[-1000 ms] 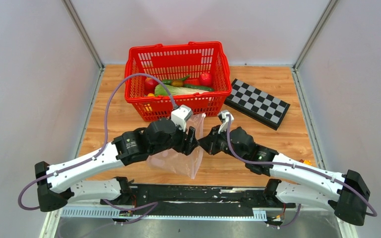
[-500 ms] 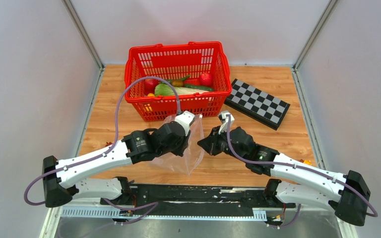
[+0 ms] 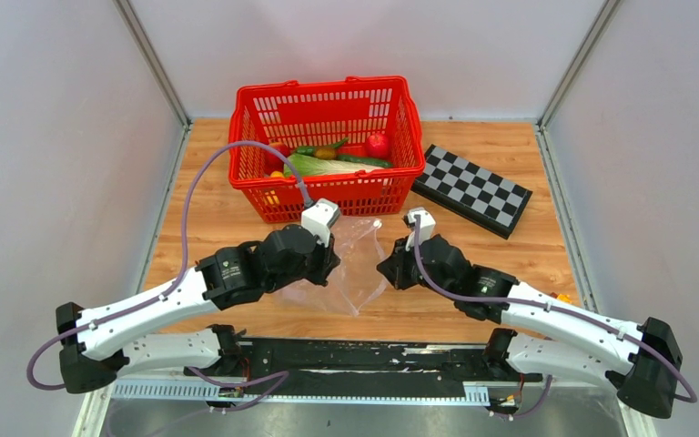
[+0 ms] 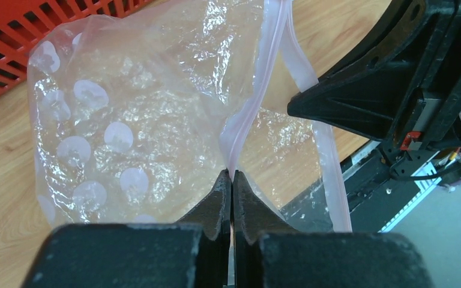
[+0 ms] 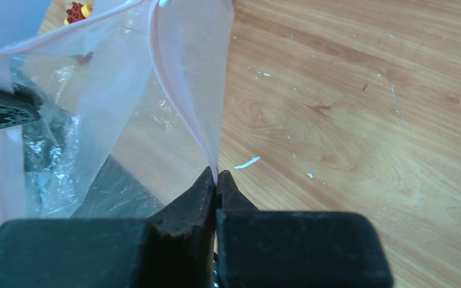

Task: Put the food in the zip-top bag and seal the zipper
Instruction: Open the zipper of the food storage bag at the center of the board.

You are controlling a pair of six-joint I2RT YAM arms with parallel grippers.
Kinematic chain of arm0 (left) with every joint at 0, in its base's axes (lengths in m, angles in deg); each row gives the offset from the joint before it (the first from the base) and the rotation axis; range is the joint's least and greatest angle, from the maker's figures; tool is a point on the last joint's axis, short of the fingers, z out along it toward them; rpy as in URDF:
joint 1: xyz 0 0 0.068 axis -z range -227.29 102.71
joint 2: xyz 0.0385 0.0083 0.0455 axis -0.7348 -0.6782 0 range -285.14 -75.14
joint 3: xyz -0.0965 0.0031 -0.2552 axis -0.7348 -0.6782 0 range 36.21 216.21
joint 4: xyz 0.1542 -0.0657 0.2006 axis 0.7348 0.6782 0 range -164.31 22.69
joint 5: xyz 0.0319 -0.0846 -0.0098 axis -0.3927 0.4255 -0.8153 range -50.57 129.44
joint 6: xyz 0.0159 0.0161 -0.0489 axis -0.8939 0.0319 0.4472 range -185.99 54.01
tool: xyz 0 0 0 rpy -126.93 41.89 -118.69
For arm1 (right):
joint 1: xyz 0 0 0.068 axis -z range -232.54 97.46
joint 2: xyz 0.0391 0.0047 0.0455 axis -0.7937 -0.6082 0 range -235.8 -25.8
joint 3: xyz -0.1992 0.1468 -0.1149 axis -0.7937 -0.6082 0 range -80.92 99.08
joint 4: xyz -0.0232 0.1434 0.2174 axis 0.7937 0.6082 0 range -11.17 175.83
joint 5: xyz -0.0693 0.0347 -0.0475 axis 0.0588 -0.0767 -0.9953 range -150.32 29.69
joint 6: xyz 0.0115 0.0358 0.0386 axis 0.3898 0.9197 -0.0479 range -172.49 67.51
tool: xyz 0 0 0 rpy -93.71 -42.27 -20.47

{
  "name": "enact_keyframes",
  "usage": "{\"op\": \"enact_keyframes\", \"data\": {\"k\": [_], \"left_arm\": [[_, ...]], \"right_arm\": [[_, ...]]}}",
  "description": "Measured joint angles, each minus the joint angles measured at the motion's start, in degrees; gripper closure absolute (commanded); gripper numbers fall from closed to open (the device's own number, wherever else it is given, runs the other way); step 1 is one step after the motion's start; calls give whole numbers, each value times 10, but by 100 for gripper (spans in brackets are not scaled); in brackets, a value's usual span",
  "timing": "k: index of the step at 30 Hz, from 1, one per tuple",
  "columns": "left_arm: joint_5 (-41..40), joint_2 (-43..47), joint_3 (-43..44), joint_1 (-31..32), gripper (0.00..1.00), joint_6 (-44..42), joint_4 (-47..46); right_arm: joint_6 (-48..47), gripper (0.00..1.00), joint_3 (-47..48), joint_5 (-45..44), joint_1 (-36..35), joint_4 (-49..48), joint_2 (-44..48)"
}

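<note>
The clear zip-top bag [image 3: 353,264] with whitish ovals [image 4: 120,138] hangs between my two grippers, in front of the red basket. My left gripper [image 4: 232,174] is shut on one side of the pale zipper strip [image 4: 249,108]. My right gripper [image 5: 216,175] is shut on the opposite side of the strip [image 5: 180,102], so the mouth gapes between them. In the top view the left gripper [image 3: 330,266] and right gripper [image 3: 385,271] stand on either side of the bag. The food lies in the basket: lettuce [image 3: 323,166], a cucumber [image 3: 364,160] and a red apple [image 3: 378,144].
The red mesh basket [image 3: 328,100] stands at the back centre of the wooden table [image 3: 546,228]. A black-and-white checkerboard [image 3: 473,189] lies to its right. Small toy blocks [image 5: 78,10] show beyond the bag. White walls close in the sides.
My left gripper has closed on the bag's zipper edge and drawn it leftward. The right gripper, still shut on the other edge, shifted slightly right, and the bag mouth spread wider.
</note>
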Motion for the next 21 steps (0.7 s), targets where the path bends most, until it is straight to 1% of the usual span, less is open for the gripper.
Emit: {"op": "enact_keyframes", "data": {"k": [6,11,14,17,18,21], "left_arm": [[3,-3,0,0,67,9,-3],[9,-39,0,0,64,14,-5],[13,-60,0,0,68,15,-4],[12,-68,0,0,98,14,-3],[12,-68,0,0,100,18,-2],[5,-61,0,0,100,17,1]], "right_arm": [[-10,100,17,22,0,-4,0],[-9,100,18,59,0,-24,-2],[-7,100,18,72,0,-33,-4],[-7,100,18,78,0,-38,-7],[-7,100,18,78,0,-38,-7],[-8,100,18,72,0,-37,-10]]}}
